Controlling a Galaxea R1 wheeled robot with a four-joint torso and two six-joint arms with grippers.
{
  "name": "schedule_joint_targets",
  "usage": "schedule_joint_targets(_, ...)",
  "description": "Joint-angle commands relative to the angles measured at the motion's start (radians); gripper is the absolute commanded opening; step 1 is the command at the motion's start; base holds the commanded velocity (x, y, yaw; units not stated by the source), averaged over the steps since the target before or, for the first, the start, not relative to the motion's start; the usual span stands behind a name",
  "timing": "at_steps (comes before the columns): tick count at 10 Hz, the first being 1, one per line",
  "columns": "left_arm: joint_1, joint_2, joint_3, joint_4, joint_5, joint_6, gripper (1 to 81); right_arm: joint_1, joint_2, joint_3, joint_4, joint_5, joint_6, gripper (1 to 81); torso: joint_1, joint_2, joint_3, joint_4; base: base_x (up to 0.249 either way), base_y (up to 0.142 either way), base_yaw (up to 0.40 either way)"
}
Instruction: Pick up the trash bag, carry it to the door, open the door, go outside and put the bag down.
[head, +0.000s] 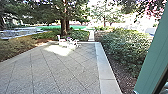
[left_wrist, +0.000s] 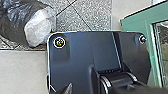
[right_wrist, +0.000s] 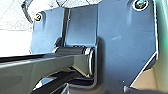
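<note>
"Left wrist view: are the grippers clenched or released?"
"I can't tell for either. The trash bag (left_wrist: 12, 23) is near the robot's dark plate (left_wrist: 77, 55), over paving (left_wrist: 87, 15)."
"Farther out?"
"Green frame (left_wrist: 137, 23), white chair (head: 61, 42), tree (head: 64, 25)."

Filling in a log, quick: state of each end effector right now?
Left end effector: open or closed can't be told; trash bag in left wrist view, not gripped.
Right end effector: open or closed can't be told.
</note>
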Motion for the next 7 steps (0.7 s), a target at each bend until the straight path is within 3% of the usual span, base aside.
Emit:
schedule_joint_targets(1,0.021,0.039,-0.005,0.084,-0.032,0.013,81.1,0.038,0.015,0.014,0.000,-0.061,0.002,81.1,0.000,0.000,0.000,0.001,0.000,0.000,0.000)
schedule_joint_targets(2,0.045,0.049,-0.005,0.104,-0.049,0.013,81.1,0.038,0.015,0.015,0.000,-0.061,0.002,81.1,0.000,-0.001,0.007,-0.006,0.000,0.000,0.000)
schedule_joint_targets(7,0.162,0.075,-0.007,0.141,-0.270,0.012,81.1,0.041,0.018,0.015,0.000,-0.061,0.005,81.1,0.000,-0.001,0.011,-0.008,0.000,0.000,0.000)
